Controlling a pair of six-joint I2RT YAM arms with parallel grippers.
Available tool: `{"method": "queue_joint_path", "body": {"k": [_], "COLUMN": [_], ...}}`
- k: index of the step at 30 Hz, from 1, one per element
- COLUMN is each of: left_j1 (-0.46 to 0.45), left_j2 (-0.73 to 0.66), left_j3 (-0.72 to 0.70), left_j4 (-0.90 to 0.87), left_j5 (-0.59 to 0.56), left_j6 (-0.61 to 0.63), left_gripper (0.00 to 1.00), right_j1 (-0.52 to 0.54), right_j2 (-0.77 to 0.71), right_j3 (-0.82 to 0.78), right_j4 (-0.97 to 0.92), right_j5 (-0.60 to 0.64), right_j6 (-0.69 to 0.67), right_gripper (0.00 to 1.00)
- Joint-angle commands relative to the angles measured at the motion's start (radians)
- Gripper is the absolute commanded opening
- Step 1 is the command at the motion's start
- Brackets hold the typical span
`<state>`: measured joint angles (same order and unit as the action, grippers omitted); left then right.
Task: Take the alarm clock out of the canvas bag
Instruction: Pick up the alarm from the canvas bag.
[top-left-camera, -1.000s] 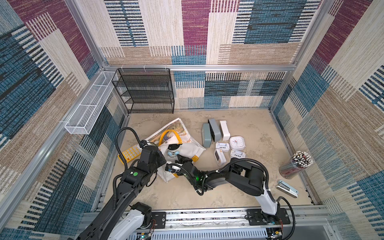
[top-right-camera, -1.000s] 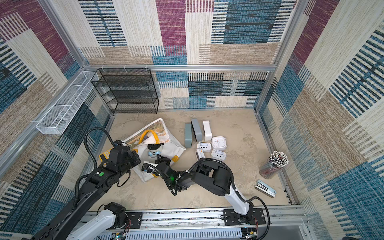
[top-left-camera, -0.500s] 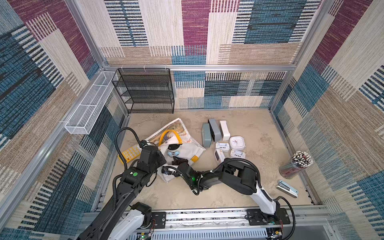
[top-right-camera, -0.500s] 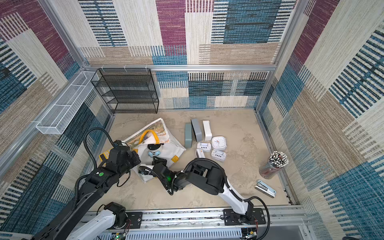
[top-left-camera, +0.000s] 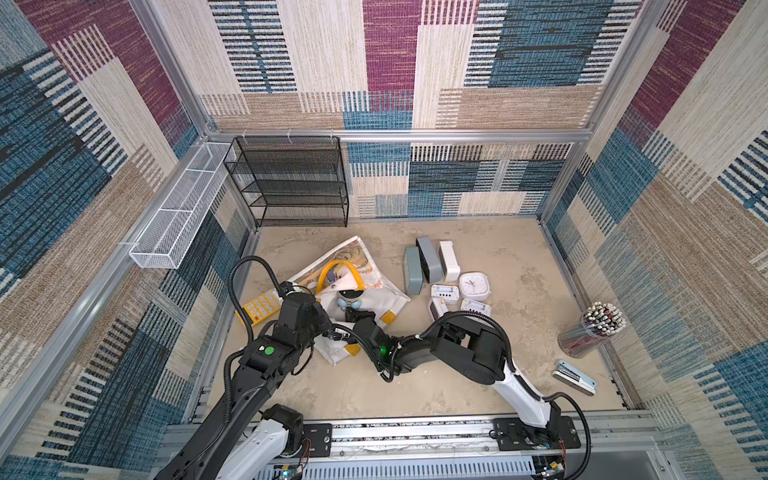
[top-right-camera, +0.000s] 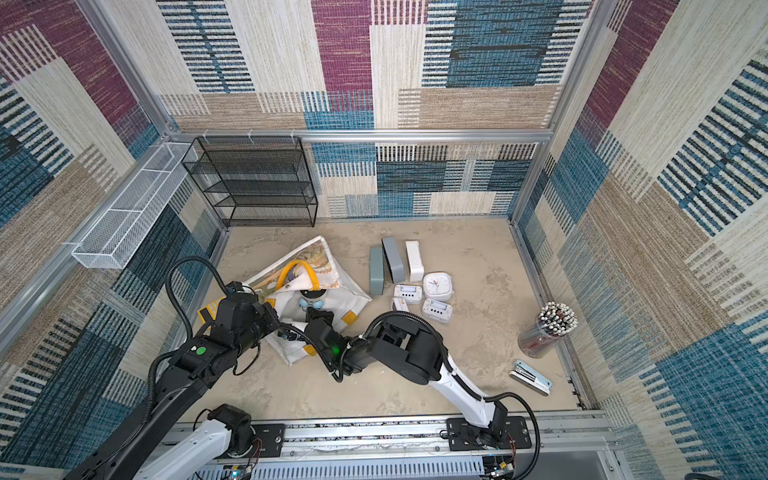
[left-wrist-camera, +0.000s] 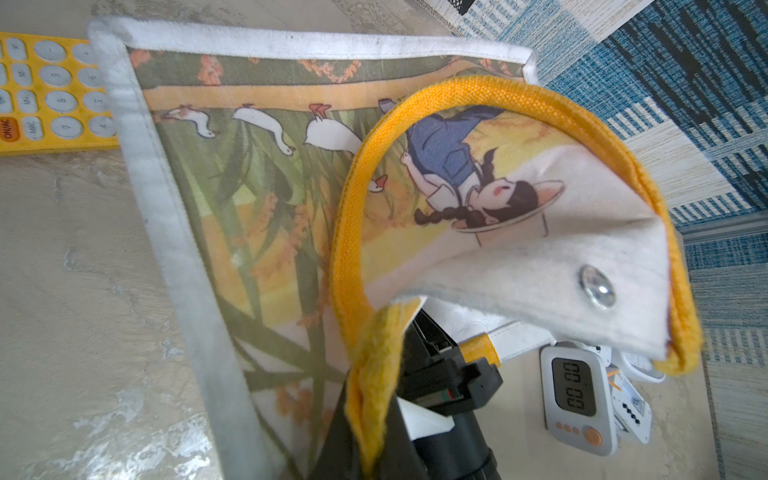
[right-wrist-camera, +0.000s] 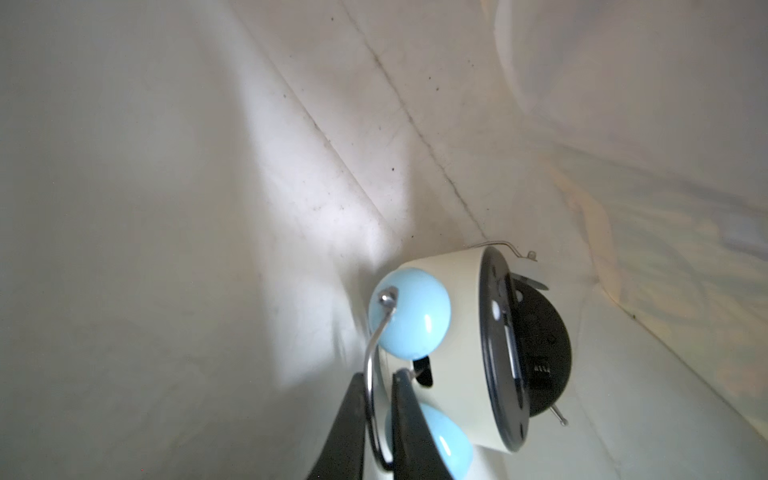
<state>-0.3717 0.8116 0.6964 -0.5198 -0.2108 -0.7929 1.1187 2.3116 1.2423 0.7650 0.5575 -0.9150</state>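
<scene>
The canvas bag (top-left-camera: 386, 297) (top-right-camera: 349, 297) lies on the floor at the left, picture side (left-wrist-camera: 257, 208) up, mouth toward the arms. My left gripper (top-left-camera: 330, 332) (left-wrist-camera: 372, 399) is shut on the bag's yellow strap (left-wrist-camera: 345, 232) and holds the mouth up. Inside the bag lies the alarm clock (right-wrist-camera: 457, 332), cream with light blue bells (right-wrist-camera: 409, 313); it shows through the mouth in both top views (top-left-camera: 351, 301) (top-right-camera: 313, 301). My right gripper (right-wrist-camera: 379, 382) (top-left-camera: 359, 320) reaches into the bag, shut on the clock's wire handle (right-wrist-camera: 370, 353).
A yellow calculator (top-left-camera: 259, 309) (left-wrist-camera: 50, 91) lies left of the bag. Several other clocks (top-left-camera: 473, 284) and grey boxes (top-left-camera: 424, 266) sit right of it. A black mesh shelf (top-left-camera: 291, 183) and white wire basket (top-left-camera: 174, 216) stand at the back left. A pencil cup (top-left-camera: 590, 332) and stapler (top-left-camera: 575, 376) are at the right.
My right gripper has pushed deeper into the bag and its jaws have closed on the clock's wire handle. The left gripper has kept its hold on the strap.
</scene>
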Motion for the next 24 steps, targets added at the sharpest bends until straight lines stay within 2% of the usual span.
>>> {"method": "queue_joint_path", "body": {"k": [1, 5, 11, 19, 24], "left_j1": [0.001, 0.001, 0.001, 0.001, 0.002], "left_j2": [-0.002, -0.002, 0.004, 0.006, 0.006], "left_j3": [-0.001, -0.006, -0.007, -0.004, -0.004], "left_j4": [-0.002, 0.0, 0.004, -0.001, -0.008], "left_j5": [-0.012, -0.014, -0.012, -0.022, -0.035], "left_j6": [-0.027, -0.028, -0.028, -0.022, -0.021], "left_gripper": [0.0, 0.0, 0.0, 0.0, 0.0], "right_j1": [0.001, 0.008, 0.023, 0.023, 0.023], "right_j2": [-0.037, -0.087, -0.165, -0.298, -0.377], "right_j3": [-0.019, -0.049, -0.078, -0.116, -0.159], "right_j4": [0.061, 0.077, 0.053, -0.108, -0.166], "right_j5": [0.03, 0.04, 0.041, -0.063, -0.081], "right_j6": [-0.005, 0.005, 0.046, 0.216, 0.294], "right_gripper": [0.08, 0.0, 0.0, 0.0, 0.0]}}
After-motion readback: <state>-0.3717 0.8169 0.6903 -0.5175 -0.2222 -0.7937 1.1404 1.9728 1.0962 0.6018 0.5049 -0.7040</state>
